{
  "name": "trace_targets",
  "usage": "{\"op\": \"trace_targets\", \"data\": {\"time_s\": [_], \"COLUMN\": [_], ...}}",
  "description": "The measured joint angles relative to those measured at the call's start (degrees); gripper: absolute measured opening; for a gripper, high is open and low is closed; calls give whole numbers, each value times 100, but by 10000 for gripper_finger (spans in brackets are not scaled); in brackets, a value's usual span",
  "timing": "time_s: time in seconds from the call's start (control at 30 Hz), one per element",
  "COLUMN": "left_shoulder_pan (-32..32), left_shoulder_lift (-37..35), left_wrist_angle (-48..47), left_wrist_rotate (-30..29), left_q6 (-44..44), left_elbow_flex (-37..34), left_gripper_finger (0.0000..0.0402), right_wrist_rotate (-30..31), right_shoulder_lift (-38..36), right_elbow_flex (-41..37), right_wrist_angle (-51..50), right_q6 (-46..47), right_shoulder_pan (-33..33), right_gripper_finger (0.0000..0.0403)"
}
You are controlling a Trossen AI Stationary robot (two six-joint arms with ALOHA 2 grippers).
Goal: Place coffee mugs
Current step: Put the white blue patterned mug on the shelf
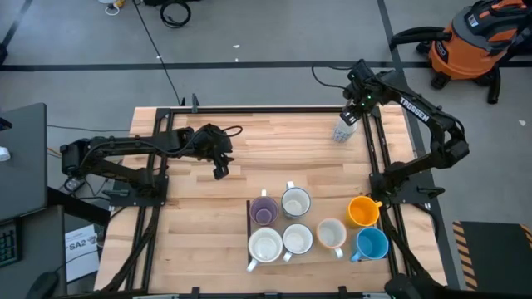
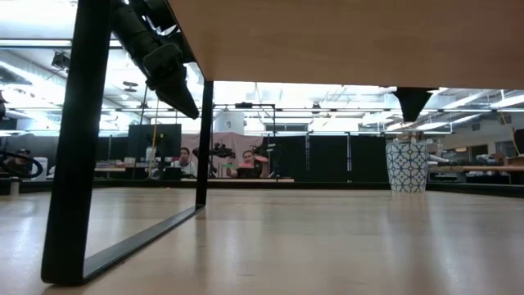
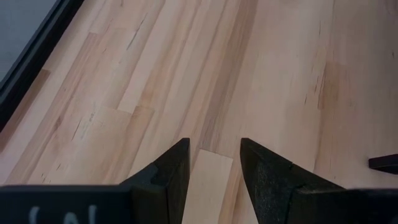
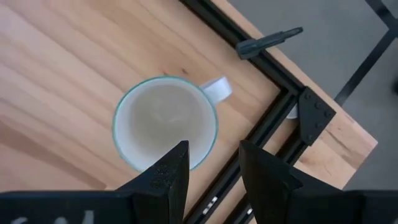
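Mug (image 1: 344, 131) near table corner (upright).

— Can you read any words here?
— Yes. The right arm (image 1: 416, 106) says "TROSSEN" in white letters. A white paper (image 1: 81, 247) on the floor says "SA2".
— Anything else?
— Yes, the orange vacuum says "RIDGID".

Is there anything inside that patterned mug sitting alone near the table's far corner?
The patterned mug looks empty: its pale inside shows bare. The right gripper hangs open above it, its fingertips covering a bit of the rim.
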Motion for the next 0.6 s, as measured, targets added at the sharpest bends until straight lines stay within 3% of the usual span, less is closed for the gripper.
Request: {"op": "trace_targets", "data": {"time_s": [0.6], "left_shoulder_pan": [0], "left_shoulder_lift": [0], "left_wrist_angle": [9], "left_wrist_rotate": [0], "left_q6": [-2], "left_elbow_flex": [0], "left_gripper_finger": [149], "right_wrist_rotate": [0], "right_shoulder_lift": [2], "right_elbow_flex": [-831], "right_wrist_angle": [1026], "right_q6": [-256], "right_shoulder_pan": [-82], "right_gripper_finger": [147]}}
